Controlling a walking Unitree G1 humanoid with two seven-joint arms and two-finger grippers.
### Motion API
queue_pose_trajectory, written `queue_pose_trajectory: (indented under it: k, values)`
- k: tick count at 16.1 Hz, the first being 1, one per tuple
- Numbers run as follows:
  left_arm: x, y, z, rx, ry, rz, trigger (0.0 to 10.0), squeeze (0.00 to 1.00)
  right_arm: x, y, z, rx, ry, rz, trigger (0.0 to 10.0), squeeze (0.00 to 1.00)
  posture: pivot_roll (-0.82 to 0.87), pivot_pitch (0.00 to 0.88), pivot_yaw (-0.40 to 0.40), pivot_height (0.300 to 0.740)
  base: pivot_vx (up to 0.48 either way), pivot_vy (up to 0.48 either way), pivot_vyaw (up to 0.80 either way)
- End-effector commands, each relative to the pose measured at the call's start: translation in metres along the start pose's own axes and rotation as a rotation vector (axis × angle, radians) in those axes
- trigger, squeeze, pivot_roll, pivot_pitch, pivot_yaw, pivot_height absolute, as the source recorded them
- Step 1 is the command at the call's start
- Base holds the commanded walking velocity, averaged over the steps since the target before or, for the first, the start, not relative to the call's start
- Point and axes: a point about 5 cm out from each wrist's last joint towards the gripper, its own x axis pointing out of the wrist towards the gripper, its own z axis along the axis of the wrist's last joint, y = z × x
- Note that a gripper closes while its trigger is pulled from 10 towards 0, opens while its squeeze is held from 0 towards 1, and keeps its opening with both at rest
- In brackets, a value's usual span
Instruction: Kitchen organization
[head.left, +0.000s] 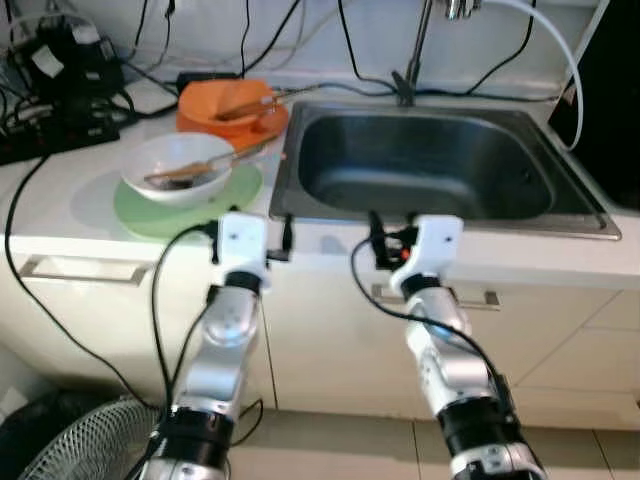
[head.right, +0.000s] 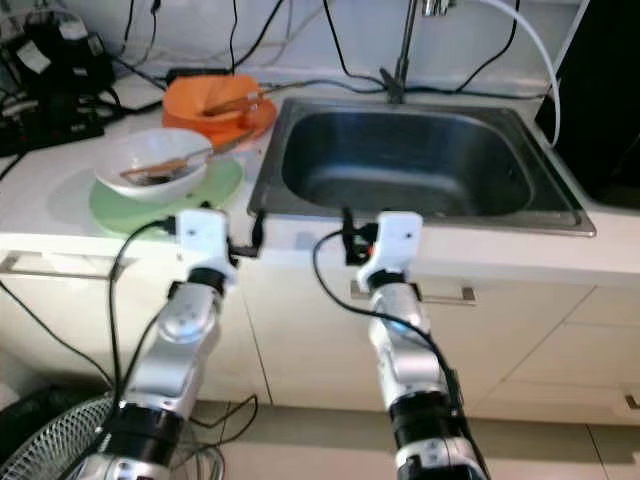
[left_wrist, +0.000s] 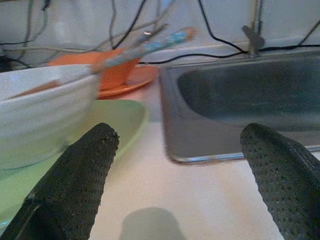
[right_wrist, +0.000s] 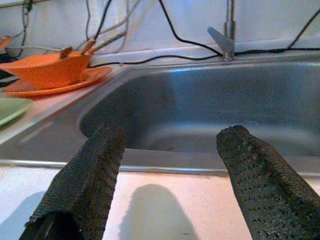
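Note:
A white bowl (head.left: 180, 165) with a spoon in it sits on a pale green plate (head.left: 190, 210) on the white counter, left of the steel sink (head.left: 430, 165). Behind it an orange bowl (head.left: 230, 105) holding utensils rests on an orange plate (left_wrist: 132, 80). My left gripper (head.left: 250, 230) hovers open at the counter's front edge, just right of the green plate (left_wrist: 120, 117), with the white bowl (left_wrist: 40, 115) close beside one finger. My right gripper (head.left: 395, 235) is open at the counter edge, facing the sink basin (right_wrist: 210, 110). Neither holds anything.
A faucet (head.left: 415, 50) rises behind the sink. Black cables and a power strip (head.left: 50, 130) crowd the back left of the counter. A dark appliance (head.left: 610, 110) stands at the right. Cabinet drawers with handles (head.left: 70, 270) lie below, and a wire mesh basket stands on the floor.

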Motion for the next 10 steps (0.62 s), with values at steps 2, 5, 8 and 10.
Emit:
queue_pose_trajectory:
  k: [2,5,8,10]
  values:
    - [0.0002,0.001,0.001,0.006,-0.001,-0.004,10.0,0.0,0.0007,0.0023,-0.0001,0.013,0.0,0.002,10.0,0.0,0.08,0.038,-0.002,0.74,0.289,0.0,0.0]
    - [-0.0003,0.0005,0.0005,0.006,0.002,-0.007,10.0,0.0,0.0006,0.0026,-0.0005,0.014,0.002,0.002,10.0,0.0,0.08,0.039,0.0,0.74,0.29,0.0,0.0]
    - [0.0001,0.0005,0.0007,0.003,-0.001,-0.007,10.0,0.0,0.0011,0.0028,-0.0005,0.015,0.002,0.004,10.0,0.0,0.09,0.036,-0.001,0.74,0.364,0.0,0.0]
    - [0.0001,0.0004,0.0008,0.003,-0.001,-0.008,10.0,0.0,0.0013,0.0028,-0.0004,0.017,0.002,0.004,10.0,0.0,0.09,0.036,-0.001,0.74,0.422,0.0,0.0]
